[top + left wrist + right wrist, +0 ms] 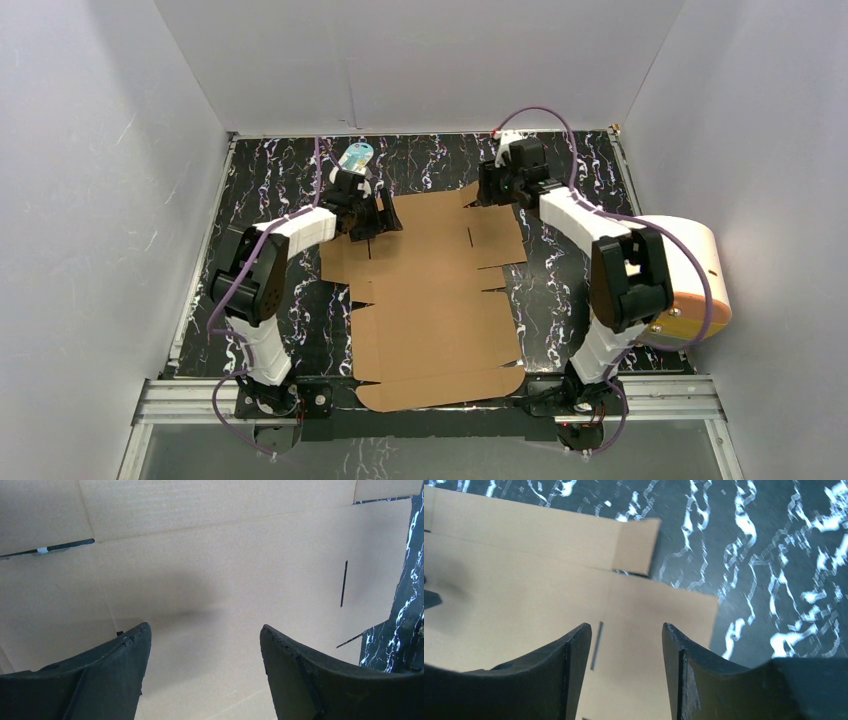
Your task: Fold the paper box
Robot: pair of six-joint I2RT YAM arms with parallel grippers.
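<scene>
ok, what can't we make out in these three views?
- Top view: the left end effector and right end effector cover the paper box's far corners; contact unclear.
- Top view: white-and-blue item too small to identify, partly behind the left arm.
- Top view: cream cylinder partly behind the right arm.
- Wrist views: most of the box cut off by frame edges.

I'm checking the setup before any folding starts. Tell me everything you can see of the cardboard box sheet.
The paper box is plain brown corrugated cardboard, a large die-cut sheet lying flat and unfolded on the black marbled table. It shows creases, narrow slits and side flaps, and its near edge has rounded corners and lies between the arm bases. The left gripper and right gripper hang open over its far corners; neither holds it.
</scene>
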